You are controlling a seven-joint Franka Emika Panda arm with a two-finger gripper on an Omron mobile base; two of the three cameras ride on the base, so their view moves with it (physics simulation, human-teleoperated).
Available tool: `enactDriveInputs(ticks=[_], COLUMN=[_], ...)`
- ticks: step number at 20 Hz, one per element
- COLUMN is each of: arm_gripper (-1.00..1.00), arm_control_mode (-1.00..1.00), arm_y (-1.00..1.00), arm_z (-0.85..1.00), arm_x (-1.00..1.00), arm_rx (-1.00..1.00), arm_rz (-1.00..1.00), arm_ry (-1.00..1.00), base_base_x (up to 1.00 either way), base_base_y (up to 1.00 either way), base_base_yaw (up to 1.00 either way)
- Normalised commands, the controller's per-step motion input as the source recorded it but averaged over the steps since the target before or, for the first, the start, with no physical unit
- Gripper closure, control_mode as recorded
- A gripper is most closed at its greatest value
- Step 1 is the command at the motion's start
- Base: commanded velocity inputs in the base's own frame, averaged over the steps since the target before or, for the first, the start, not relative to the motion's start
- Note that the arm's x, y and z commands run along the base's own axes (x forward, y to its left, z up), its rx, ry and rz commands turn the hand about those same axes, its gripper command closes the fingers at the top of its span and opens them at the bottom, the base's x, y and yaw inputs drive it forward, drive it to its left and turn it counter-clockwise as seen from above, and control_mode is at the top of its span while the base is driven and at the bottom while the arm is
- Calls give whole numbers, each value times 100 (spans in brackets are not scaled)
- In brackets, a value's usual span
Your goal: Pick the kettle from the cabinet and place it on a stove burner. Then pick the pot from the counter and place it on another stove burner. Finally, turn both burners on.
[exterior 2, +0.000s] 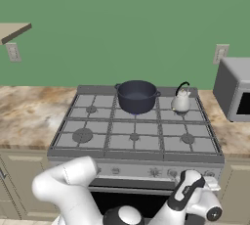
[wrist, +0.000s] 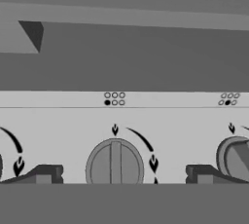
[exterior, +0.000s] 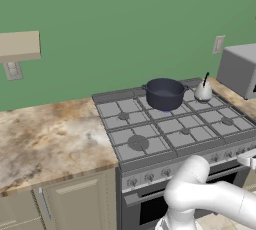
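Observation:
The dark navy pot [exterior: 164,93] [exterior 2: 136,96] stands on the back middle stove burner, with a hint of blue flame under it. The small silver kettle [exterior: 203,90] [exterior 2: 181,101] sits upright on the back right burner. Other burner caps [exterior: 185,131] [exterior 2: 188,139] are bare. My gripper [wrist: 124,174] [exterior 2: 213,184] [exterior: 250,160] is low at the range's front panel, on its right side. It is open, and its fingertips [wrist: 44,174] stand on either side of a round knob [wrist: 115,167] without touching it. The cabinet shelf board [exterior: 19,46] [exterior 2: 14,29] hangs at the upper left.
To the right another knob [wrist: 236,157] is turned off vertical. The marbled counter [exterior: 50,139] [exterior 2: 29,106] lies left of the range. A grey microwave [exterior: 240,69] [exterior 2: 237,89] stands on the right. A wider burner [exterior: 137,143] is at the front left.

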Motion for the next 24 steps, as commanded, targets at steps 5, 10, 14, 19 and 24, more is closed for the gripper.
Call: enactDriveInputs(ticks=[5,10,14,19,24], arm_gripper=[-100,100,100,100,100], arm_control_mode=[-100,-100,-100,-100,-100], arm_y=[-7,0,3,5,1], arm_z=[-6,-4,-5,-1,0], arm_x=[8,1,3,0,0], arm_rx=[1,1,0,0,-2], arm_rz=[0,0,0,0,0], arm_ry=[0,0,0,0,0], base_base_x=[0,0,0,0,0], base_base_y=[0,0,0,0,0], base_base_yaw=[0,0,0,0,0])
